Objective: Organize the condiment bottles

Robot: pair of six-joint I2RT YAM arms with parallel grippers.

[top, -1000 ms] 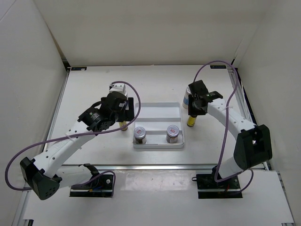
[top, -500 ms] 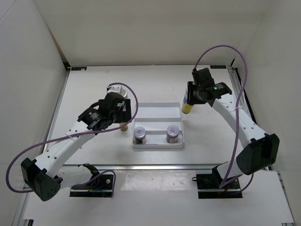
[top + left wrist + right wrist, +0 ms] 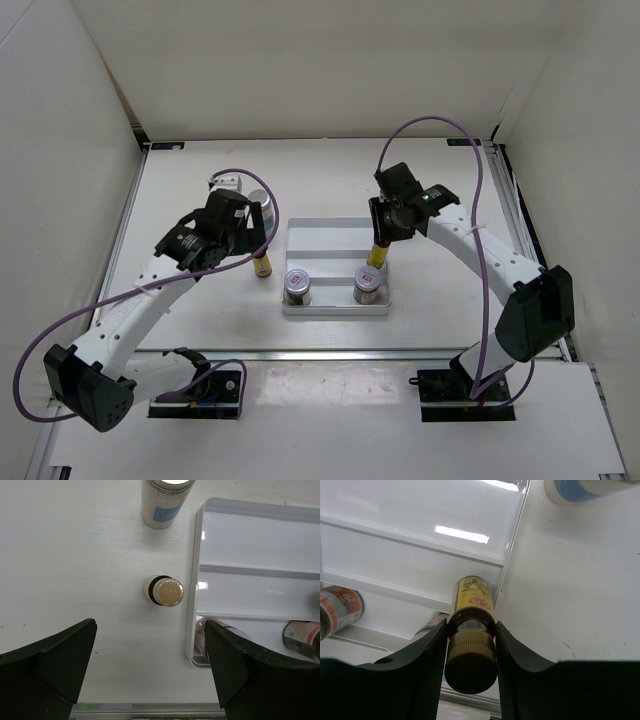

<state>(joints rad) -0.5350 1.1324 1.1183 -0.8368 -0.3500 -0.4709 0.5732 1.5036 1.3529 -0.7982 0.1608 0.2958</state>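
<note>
Top view: the right gripper [image 3: 390,222] has its fingers clamped on a yellow bottle [image 3: 378,256]. The bottle is upright over the right end of the white ridged tray [image 3: 335,235], just behind the right jar [image 3: 367,284]. The left jar [image 3: 297,287] stands in the same near row. The left gripper [image 3: 240,232], fingers wide w/ nothing between them, hangs over the bench [image 3: 190,180] left of the tray. It is near a second yellow bottle [image 3: 263,267] standing just beside the tray's left wall. One tall white bottle [image 3: 258,197] w/ grey lid peeks out behind it. Count here: 2 jars, 2 yellow, 1 tall white. Left wrist view: the wide fingers frame the second yellow bottle, cap up, close to the tray wall. The tall white bottle is beyond it, and both jars are at the tray's near end. Right wrist view: the fingers pinch the held bottle at the neck under its dark cap, base about at the tray's right rim. Another tall white bottle [image 3: 580,490] stands outside the tray, so 2 tall white, 6 bottles total. Judged step: placing the held yellow bottle in the tray's middle row. Next move prob. needs a small shift inward so the base clears the rim, then lower and release. The left arm looks set to pick up the second yellow.
</note>
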